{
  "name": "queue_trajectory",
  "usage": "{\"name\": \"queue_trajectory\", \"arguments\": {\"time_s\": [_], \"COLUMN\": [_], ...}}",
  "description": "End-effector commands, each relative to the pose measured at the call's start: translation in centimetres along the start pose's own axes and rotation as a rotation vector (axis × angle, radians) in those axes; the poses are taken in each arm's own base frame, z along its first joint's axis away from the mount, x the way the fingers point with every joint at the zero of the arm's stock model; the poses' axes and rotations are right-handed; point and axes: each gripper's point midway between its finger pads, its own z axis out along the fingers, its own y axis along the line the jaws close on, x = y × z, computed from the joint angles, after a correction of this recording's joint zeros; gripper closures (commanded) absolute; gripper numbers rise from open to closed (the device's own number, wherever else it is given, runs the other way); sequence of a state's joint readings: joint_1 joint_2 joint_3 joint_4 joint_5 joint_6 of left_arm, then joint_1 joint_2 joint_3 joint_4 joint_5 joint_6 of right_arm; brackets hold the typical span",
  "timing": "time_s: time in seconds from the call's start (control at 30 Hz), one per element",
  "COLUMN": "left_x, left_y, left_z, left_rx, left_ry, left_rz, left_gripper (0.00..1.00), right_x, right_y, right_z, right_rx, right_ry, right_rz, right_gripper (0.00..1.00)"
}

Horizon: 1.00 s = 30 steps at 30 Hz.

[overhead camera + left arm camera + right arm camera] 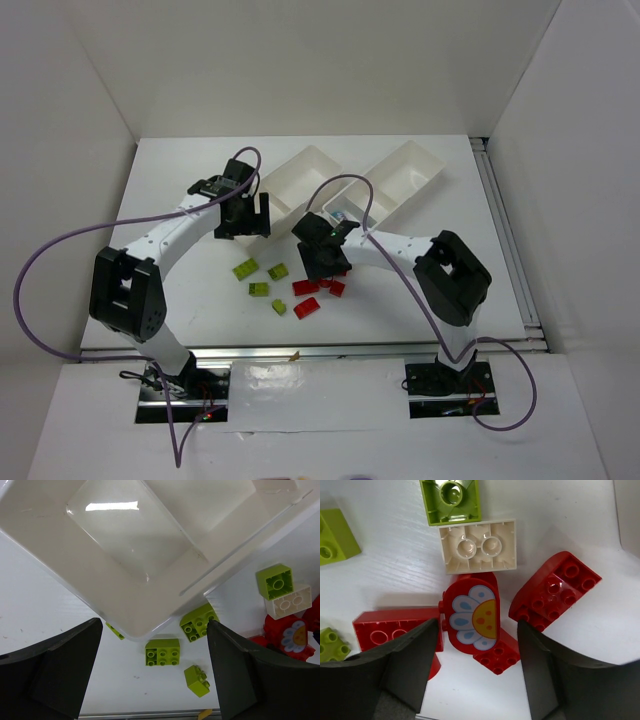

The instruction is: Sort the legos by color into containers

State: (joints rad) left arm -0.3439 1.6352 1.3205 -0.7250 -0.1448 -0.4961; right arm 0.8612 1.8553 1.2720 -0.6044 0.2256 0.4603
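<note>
My left gripper (245,220) is open and empty, hovering beside the near corner of the left white tray (300,180). In the left wrist view that tray corner (125,555) fills the top, and lime green bricks (162,651) (198,622) (197,680) lie below between the spread fingers of the left gripper (155,680). My right gripper (325,262) is open over the red bricks (305,287). In the right wrist view the right gripper (477,675) straddles a red flower-printed brick (472,615), with red bricks (555,591) (497,652) (385,627) around it.
A beige brick (479,546) and a green brick (451,500) lie just beyond the flower brick. More green bricks (245,268) (258,290) lie on the table left of the reds. The right white tray (405,175) stands at the back right, with a small cyan piece (336,215) at its near end.
</note>
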Motion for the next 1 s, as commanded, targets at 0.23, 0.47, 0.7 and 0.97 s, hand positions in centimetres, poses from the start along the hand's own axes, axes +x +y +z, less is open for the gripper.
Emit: {"name": "queue_trajectory", "arguments": {"time_s": [0.23,0.47,0.7,0.97], "left_x": [-1.1,-1.1,-1.1,-1.1], "left_y": [-0.3,-0.3,-0.7,-0.7], "left_z": [-0.3,-0.3,-0.3,-0.3], "left_rx": [0.005,0.005,0.009,0.009], "left_ry": [-0.031,-0.031,-0.03,-0.031], "left_rz": [0.024,0.024,0.032,0.032], "left_gripper": [0.04,0.04,0.05,0.05], "right_x": [-1.2,-2.6,-3.1,-3.4], "right_y": [0.8,0.3,0.3,0.1], "right_z": [0.2,-1.9,-1.7,0.2], "right_rx": [-0.035,-0.045,-0.024,-0.001], "right_ry": [-0.052,-0.106,-0.107,-0.079], "right_rz": [0.044,0.056,0.059,0.078], "right_gripper": [0.35,0.27,0.21,0.31]}}
